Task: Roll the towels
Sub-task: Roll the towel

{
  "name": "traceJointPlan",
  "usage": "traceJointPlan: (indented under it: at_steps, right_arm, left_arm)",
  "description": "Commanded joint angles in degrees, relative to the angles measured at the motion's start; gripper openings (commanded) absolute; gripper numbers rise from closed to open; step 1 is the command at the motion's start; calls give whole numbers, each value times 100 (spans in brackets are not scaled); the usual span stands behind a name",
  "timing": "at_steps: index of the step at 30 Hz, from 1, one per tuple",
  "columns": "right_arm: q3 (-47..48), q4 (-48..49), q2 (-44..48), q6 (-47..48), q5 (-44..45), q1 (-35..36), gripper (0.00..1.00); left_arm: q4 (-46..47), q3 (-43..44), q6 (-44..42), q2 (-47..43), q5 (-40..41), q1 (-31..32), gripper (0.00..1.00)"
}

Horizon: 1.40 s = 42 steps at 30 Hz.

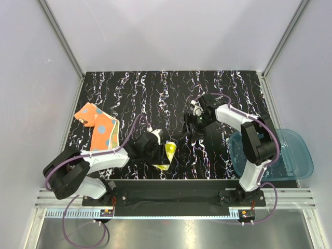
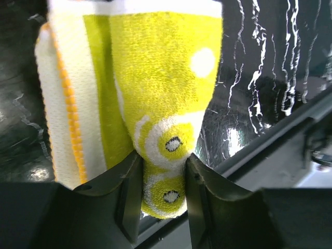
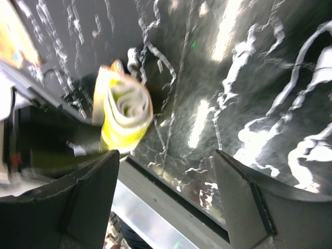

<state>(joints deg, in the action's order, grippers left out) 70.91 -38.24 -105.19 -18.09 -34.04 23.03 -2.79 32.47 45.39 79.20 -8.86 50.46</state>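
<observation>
Yellow towel, rolled, near front edge of marbled black table, pinched between left gripper fingers. Right gripper just beside, spread wide, holding nothing. Orange dotted towel lying unrolled at far left.

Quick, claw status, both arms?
Left claw: closed on the rolled yellow towel.
Right claw: open, holding nothing.
</observation>
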Motion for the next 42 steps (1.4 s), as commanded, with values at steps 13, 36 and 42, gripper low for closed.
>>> traceJointPlan:
  at_steps: [13, 36, 42]
  right_arm:
    - [-1993, 3445, 561, -1205, -1869, 421, 79]
    - [-1994, 5959, -1126, -2278, -1764, 1257, 57]
    - [-2046, 6311, -1276, -2472, -1729, 1371, 31]
  left_arm:
    - [1614, -1199, 858, 201, -2453, -1714, 41]
    - [2317, -1507, 910, 658, -3297, -2365, 41]
    - [2406, -1559, 876, 720, -3368, -2400, 41]
